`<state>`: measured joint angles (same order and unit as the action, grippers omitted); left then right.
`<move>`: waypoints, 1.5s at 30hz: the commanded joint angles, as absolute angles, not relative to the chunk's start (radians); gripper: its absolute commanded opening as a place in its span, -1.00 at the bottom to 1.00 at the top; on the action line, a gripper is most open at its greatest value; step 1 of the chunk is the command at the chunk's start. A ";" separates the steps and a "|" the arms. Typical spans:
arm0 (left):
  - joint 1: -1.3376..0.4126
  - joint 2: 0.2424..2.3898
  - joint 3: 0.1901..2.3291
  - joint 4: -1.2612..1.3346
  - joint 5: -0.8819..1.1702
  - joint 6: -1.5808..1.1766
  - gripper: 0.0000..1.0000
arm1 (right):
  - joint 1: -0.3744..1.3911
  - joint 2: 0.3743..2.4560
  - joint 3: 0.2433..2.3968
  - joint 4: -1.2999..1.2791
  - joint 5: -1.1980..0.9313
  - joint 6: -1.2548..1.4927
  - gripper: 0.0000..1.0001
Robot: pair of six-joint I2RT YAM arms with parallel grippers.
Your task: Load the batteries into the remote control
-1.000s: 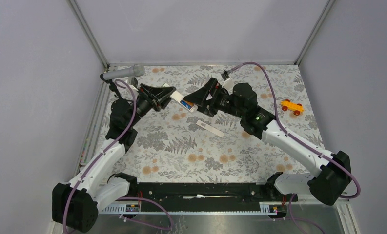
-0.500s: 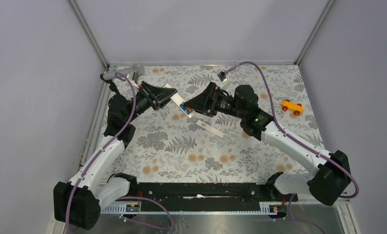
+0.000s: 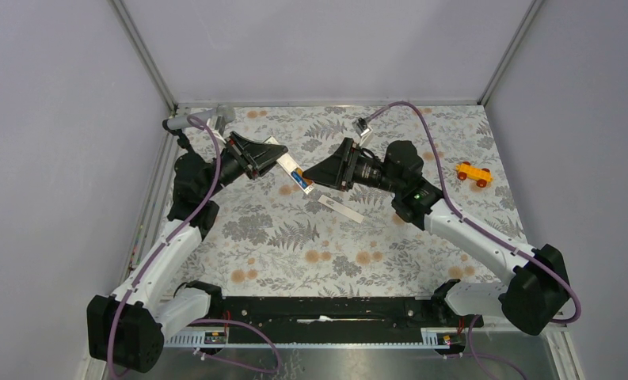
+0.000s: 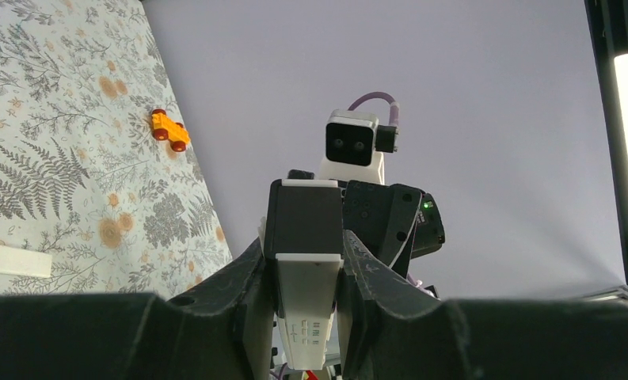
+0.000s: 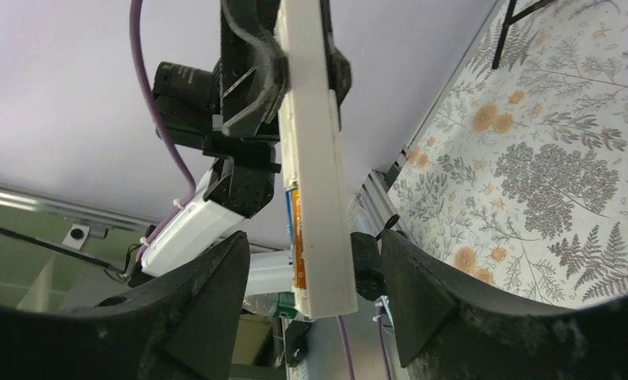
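My left gripper (image 3: 272, 161) is shut on one end of the white remote control (image 3: 291, 170) and holds it above the mat; the left wrist view shows it clamped between my fingers (image 4: 306, 309). The batteries (image 3: 299, 176), blue and orange, sit in the slot at the remote's free end, and an orange strip of them shows in the right wrist view (image 5: 295, 237). My right gripper (image 3: 314, 176) is open, its jaws either side of that free end (image 5: 320, 206) without touching it. The separate white cover (image 3: 340, 208) lies flat on the mat below.
An orange-yellow toy car (image 3: 473, 173) stands at the right of the mat and also shows in the left wrist view (image 4: 169, 130). A grey microphone (image 3: 196, 120) on a black tripod stands at the back left corner. Grey walls enclose the mat.
My right gripper has turned and shifted sideways slightly, its jaws now around the remote's free end. The left gripper has tilted the remote a little; the cover has not moved.
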<state>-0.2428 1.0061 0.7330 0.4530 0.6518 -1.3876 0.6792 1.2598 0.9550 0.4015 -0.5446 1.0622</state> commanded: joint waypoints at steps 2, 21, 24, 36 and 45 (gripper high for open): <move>-0.236 1.018 0.787 0.511 0.665 -1.397 -1.00 | 0.674 1.243 0.971 0.452 -0.609 1.011 0.16; -0.234 1.031 0.794 0.501 0.673 -1.424 -1.00 | 0.675 1.271 1.009 0.340 -0.631 0.907 -0.65; -0.234 1.029 0.797 0.500 0.674 -1.420 -1.00 | 0.674 1.276 1.012 0.319 -0.622 0.904 -0.75; -0.232 0.993 0.766 0.341 0.649 -1.274 -1.00 | 0.671 1.232 1.086 0.140 -0.467 0.751 0.99; -0.237 0.994 0.801 0.102 0.589 -1.170 -1.00 | 0.836 1.319 1.272 -0.143 -0.207 0.302 0.99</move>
<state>-0.2375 1.0161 0.7467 0.1658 0.6277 -1.2263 0.7536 1.2659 1.1717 -0.0238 -0.3344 0.5453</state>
